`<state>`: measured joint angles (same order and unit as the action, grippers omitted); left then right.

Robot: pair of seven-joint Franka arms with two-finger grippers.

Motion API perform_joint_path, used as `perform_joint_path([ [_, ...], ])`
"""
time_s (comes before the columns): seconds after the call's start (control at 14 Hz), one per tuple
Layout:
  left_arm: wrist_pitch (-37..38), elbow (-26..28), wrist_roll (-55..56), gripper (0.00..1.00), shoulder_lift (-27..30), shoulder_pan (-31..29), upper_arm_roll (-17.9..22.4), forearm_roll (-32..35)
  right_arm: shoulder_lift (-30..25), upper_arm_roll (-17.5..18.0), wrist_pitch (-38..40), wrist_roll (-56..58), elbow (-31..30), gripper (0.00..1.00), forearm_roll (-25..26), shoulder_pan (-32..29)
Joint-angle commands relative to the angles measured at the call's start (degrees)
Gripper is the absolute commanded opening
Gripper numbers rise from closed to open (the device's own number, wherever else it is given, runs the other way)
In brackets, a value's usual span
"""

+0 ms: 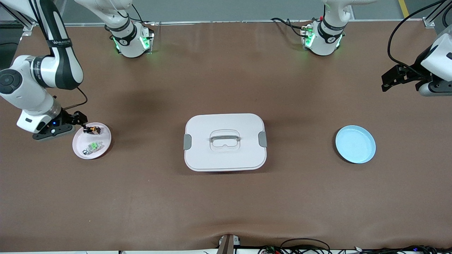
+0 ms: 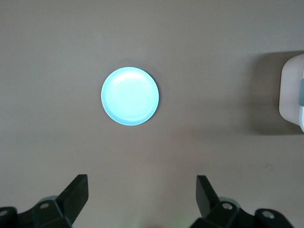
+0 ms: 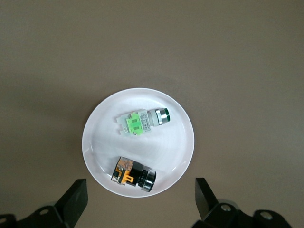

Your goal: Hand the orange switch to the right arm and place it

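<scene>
The orange switch [image 1: 92, 130], a small black block with an orange-tan top, lies on a pale pink plate [image 1: 79, 145] toward the right arm's end of the table. It also shows in the right wrist view [image 3: 133, 175] on that plate [image 3: 97, 142]. My right gripper [image 1: 78, 119] hangs beside the plate's rim, open and empty; in its wrist view [image 3: 141, 202] the switch lies just off its open fingers. My left gripper [image 1: 387, 79] waits open and empty over the table at the left arm's end, as its wrist view [image 2: 141, 194] shows.
A whitish piece with a green top [image 1: 93, 145] shares the pink plate [image 3: 141, 122]. A white lidded box [image 1: 225, 141] sits mid-table. An empty light blue plate [image 1: 355, 144] lies toward the left arm's end and shows in the left wrist view [image 2: 129, 96].
</scene>
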<state>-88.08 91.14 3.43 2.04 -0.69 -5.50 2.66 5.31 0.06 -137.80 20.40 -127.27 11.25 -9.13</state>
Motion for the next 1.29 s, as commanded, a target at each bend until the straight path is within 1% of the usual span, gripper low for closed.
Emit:
perform_joint_path([
  [0.0,-0.6,0.09,-0.88,1.0,0.34,-0.28,0.05,-0.55,-3.54,0.38,1.65,-6.49,-0.96,1.0,0.09,0.34],
  [0.07,-0.77,0.0,-0.88,1.0,0.25,-0.28,0.05,-0.55,-4.59,0.3,2.09,-8.43,-0.96,1.0,-0.26,0.77],
  [0.21,-0.77,0.0,-0.88,1.0,-0.01,-0.19,0.05,-0.55,-7.58,0.29,3.31,-11.77,-0.7,1.0,-3.93,1.3],
  [0.36,-0.77,0.0,-0.88,1.0,-0.01,-0.19,-0.04,-0.55,-9.96,0.29,6.91,-16.68,0.78,1.0,-7.19,1.74],
  [0.43,-0.77,0.0,-0.88,1.0,-0.01,-0.19,0.05,-0.55,-10.75,0.29,9.28,-19.23,2.01,1.0,-7.9,1.92],
  [0.57,-0.77,-0.09,-0.88,1.0,0.07,-0.1,-0.04,-0.55,-11.63,0.29,15.07,-23.98,6.57,1.0,-8.17,3.41],
  [0.64,-0.77,-0.09,-0.88,1.0,0.07,-0.19,-0.04,-0.55,-11.55,0.29,19.1,-26.09,10.25,1.0,-8.17,3.94],
  [0.79,-0.77,-0.09,-0.79,1.0,0.07,-0.1,-0.04,-0.46,-11.02,0.29,25.97,-26.46,17.11,1.0,-8.26,4.64],
  [0.93,-0.77,-0.09,-0.79,1.0,-0.01,-0.02,-0.04,-0.37,-10.93,0.21,28.1,-26.02,20.99,1.0,-8.26,5.17],
  [1.07,-0.6,0.0,-0.79,1.0,0.16,-0.01,-0.04,-0.37,-10.85,0.12,28.2,-25.41,23.81,1.0,-8.26,5.09],
  [1.22,-0.42,0.0,-0.79,1.0,0.16,0.07,-0.21,-0.37,-10.67,0.12,28.2,-23.05,24.96,1.0,-8.34,5.17],
])
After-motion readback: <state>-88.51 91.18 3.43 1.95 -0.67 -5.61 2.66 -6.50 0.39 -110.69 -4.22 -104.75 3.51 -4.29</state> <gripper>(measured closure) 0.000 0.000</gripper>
